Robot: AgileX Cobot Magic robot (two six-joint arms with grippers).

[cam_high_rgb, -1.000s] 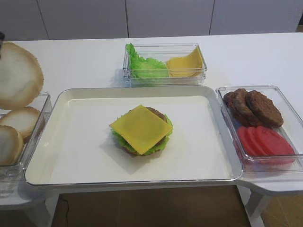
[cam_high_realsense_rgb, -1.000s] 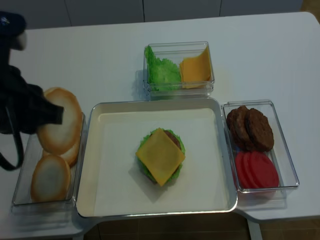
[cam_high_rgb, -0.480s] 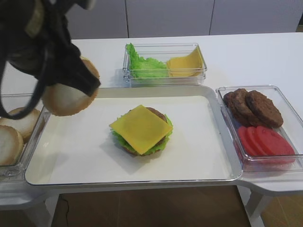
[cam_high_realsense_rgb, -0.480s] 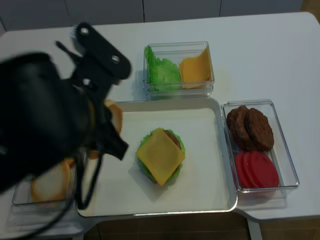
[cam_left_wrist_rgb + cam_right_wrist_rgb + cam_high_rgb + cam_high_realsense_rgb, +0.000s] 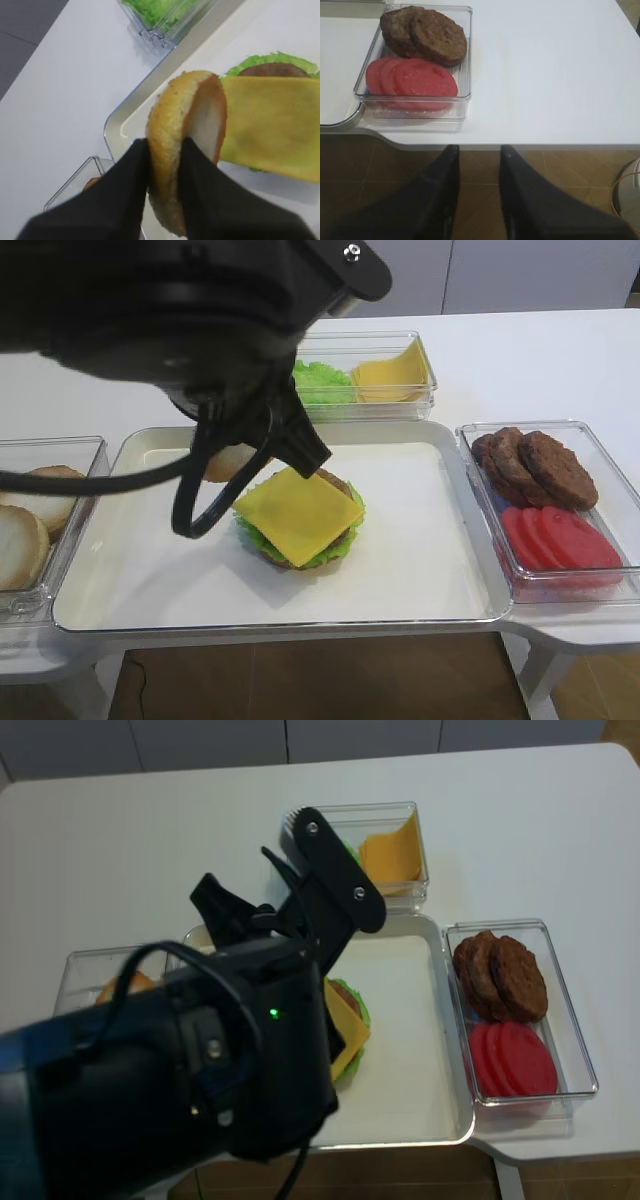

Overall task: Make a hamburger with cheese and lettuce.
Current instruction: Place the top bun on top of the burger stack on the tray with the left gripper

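The hamburger (image 5: 300, 515) stands mid-tray as a stack of brown patty, frilly green lettuce (image 5: 255, 537) and a square yellow cheese (image 5: 298, 513) on top. My left gripper (image 5: 165, 150) is shut on a bun half (image 5: 190, 125), gripping it on edge, golden crust to the left and pale cut face toward the stack. The bun half (image 5: 228, 462) hangs just left of the cheese (image 5: 270, 135), above the tray (image 5: 420, 540). Off the table's front edge, my right gripper (image 5: 479, 152) is open, nothing between its fingers.
A clear box (image 5: 350, 380) behind the tray holds loose lettuce leaves and cheese slices. At the right, another box (image 5: 545, 500) holds brown patties and red tomato slices (image 5: 412, 80). The left box (image 5: 30, 530) holds bun halves. The big black left arm (image 5: 200, 1070) hides much of the tray.
The left arm has swung from the bun box at the left over the tray, carrying the bun half rightward to the stack's left side.
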